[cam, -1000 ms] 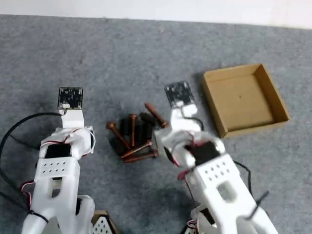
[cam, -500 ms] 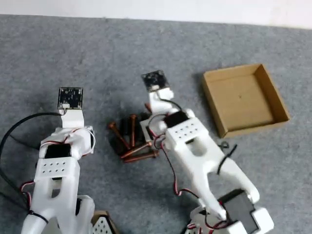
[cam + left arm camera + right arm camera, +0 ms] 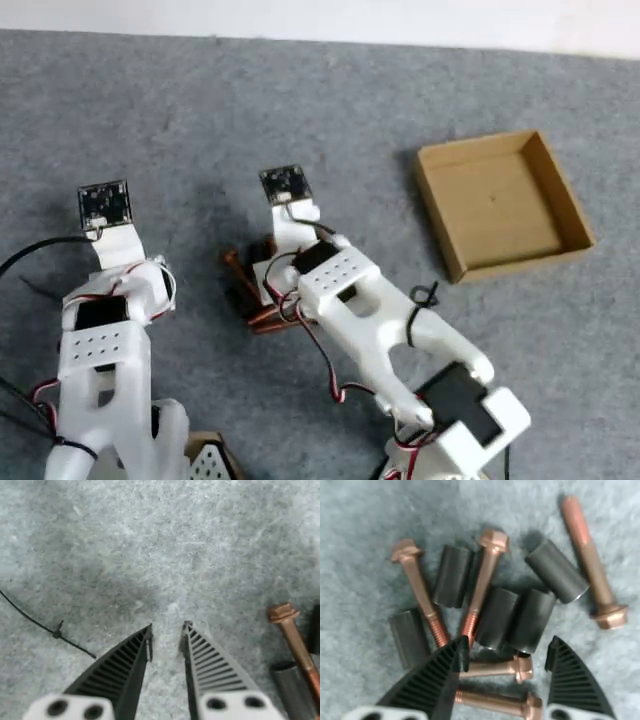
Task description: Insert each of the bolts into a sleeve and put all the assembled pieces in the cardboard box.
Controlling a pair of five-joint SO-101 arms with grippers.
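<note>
Ribbed left gripper (image 3: 167, 626) and right gripper (image 3: 508, 641) both gape, released, near coppery hex-head bolts (image 3: 485, 575) and dark tubular sleeves (image 3: 497, 615).

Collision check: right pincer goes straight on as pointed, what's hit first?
Right pincer, open, probably meets the dark sleeve just past its tips; depth unclear, so the copper bolt lying crosswise between them may come first.

Grey felt-covered table (image 3: 200, 100); copper bolts (image 3: 485, 580) and dark sleeves (image 3: 451, 575) heaped loose just ahead of the parted right claw (image 3: 508, 645), two bolts lying crosswise nearest it; cardboard box (image 3: 500, 205) well off to that claw's right; thin black wire (image 3: 58, 631) beside the left claw (image 3: 167, 627), one bolt and one sleeve on its other side.
</note>
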